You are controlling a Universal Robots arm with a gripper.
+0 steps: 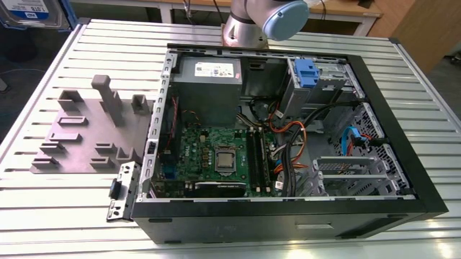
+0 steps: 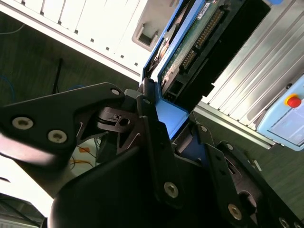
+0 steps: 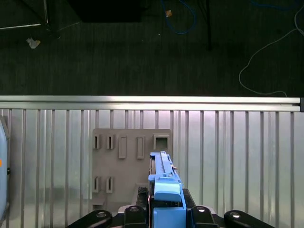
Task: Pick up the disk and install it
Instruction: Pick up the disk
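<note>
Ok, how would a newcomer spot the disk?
Start at the ribbed metal table and its grey slotted plate. Over that plate the pincer is shut on the disk, seen edge-on in the first wrist view. Its blue side rails and green underside set it apart from the lone blue clip in the computer case.

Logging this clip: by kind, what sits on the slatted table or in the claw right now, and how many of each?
computer case, side open: 1
grey fixture plate: 1
disk, gripped in the claw: 1
teach pendant, with red stop button: 1
Total: 4
</note>
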